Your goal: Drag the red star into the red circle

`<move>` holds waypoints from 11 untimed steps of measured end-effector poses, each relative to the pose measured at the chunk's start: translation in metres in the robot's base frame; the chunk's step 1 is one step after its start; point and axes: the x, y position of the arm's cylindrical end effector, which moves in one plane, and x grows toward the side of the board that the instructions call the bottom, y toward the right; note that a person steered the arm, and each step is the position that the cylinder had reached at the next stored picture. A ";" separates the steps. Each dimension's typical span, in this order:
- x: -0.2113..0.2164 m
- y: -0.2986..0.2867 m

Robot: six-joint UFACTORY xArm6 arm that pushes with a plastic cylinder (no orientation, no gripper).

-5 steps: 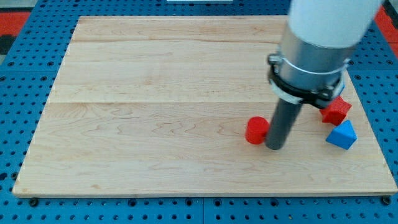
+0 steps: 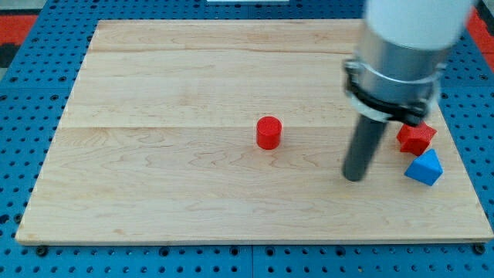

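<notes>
The red star (image 2: 417, 138) lies near the board's right edge, partly hidden behind the arm. The red circle (image 2: 268, 133), a short cylinder, stands near the middle of the board. My tip (image 2: 353, 177) rests on the board between them, a little left of and below the red star and well to the right of the red circle. It touches neither block.
A blue triangle block (image 2: 425, 167) lies just below the red star, to the right of my tip. The wooden board (image 2: 154, 154) sits on a blue pegboard. The arm's grey body (image 2: 397, 54) covers the board's upper right.
The red circle now stands farther left and higher, away from my tip, which it touched before. My tip has shifted slightly right, toward the red star.
</notes>
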 end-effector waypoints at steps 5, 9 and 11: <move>-0.004 0.157; -0.066 0.079; -0.066 0.015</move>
